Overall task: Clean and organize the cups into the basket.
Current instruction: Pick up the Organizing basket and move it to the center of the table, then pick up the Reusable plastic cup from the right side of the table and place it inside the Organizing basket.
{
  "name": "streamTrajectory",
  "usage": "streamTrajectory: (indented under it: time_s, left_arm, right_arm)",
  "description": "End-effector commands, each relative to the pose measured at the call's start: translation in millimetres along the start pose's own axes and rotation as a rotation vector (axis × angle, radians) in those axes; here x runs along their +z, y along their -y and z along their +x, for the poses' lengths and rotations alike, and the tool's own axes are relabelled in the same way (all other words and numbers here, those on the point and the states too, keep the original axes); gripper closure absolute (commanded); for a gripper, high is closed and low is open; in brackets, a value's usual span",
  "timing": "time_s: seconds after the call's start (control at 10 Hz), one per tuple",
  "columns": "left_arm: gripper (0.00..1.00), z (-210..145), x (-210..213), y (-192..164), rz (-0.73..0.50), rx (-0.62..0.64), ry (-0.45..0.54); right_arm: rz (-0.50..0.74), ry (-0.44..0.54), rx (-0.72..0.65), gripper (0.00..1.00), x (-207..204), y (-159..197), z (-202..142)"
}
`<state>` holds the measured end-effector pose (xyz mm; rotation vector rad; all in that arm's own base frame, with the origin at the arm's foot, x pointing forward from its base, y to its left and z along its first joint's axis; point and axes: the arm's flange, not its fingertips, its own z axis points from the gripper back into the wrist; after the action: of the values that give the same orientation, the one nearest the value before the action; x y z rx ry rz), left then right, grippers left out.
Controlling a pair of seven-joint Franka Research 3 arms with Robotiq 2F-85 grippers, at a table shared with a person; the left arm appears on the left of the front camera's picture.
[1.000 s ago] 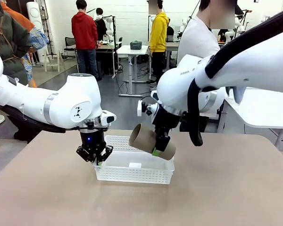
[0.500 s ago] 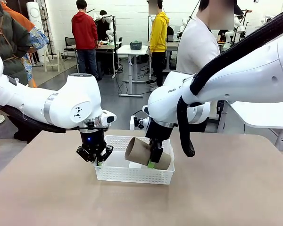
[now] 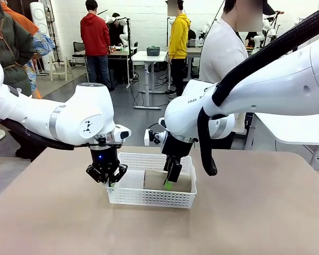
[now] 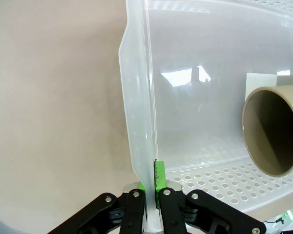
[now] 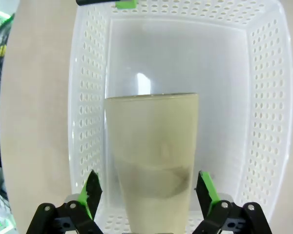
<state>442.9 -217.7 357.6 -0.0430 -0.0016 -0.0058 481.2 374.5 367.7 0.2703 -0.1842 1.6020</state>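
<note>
A tan-brown cup [image 3: 155, 180] lies on its side on the floor of the white lattice basket [image 3: 149, 201], mouth toward the basket's left end. My right gripper [image 3: 170, 184] hangs open just over it; in the right wrist view its green fingers [image 5: 92, 191] stand apart on either side of the cup [image 5: 151, 146] without touching it. My left gripper [image 3: 110, 182] is shut on the basket's left rim. The left wrist view shows the pads [image 4: 158, 176] pinching that thin wall [image 4: 136, 97], with the cup's open mouth [image 4: 276, 131] inside.
The basket [image 5: 88, 97] sits mid-table on the tan tabletop [image 3: 255, 212]. A person in a white shirt [image 3: 220, 50] stands at the far side. A white table [image 3: 297, 125] is off to the right.
My right gripper came down and leftward with the tan cup, laid it in the basket and opened. The left gripper has kept its hold on the basket rim.
</note>
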Motion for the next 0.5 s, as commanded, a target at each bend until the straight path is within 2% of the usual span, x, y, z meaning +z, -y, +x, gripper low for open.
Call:
streamTrajectory:
  time_s: [0.0,0.2,0.4]
  left_arm:
    - [1.00,1.0,1.8,0.2,-0.004,0.003,0.008]
    - [1.00,1.0,1.8,0.2,-0.004,0.003,0.008]
    - [1.00,1.0,1.8,0.2,-0.004,0.003,0.008]
  right_arm:
    - [-0.028,0.112,-0.014,0.00,35.3,-6.6,-6.7]
    - [-0.074,0.399,0.013,0.00,124.4,-24.3,-41.4]
    - [-0.149,0.642,-0.025,0.00,211.3,-37.3,-112.0]
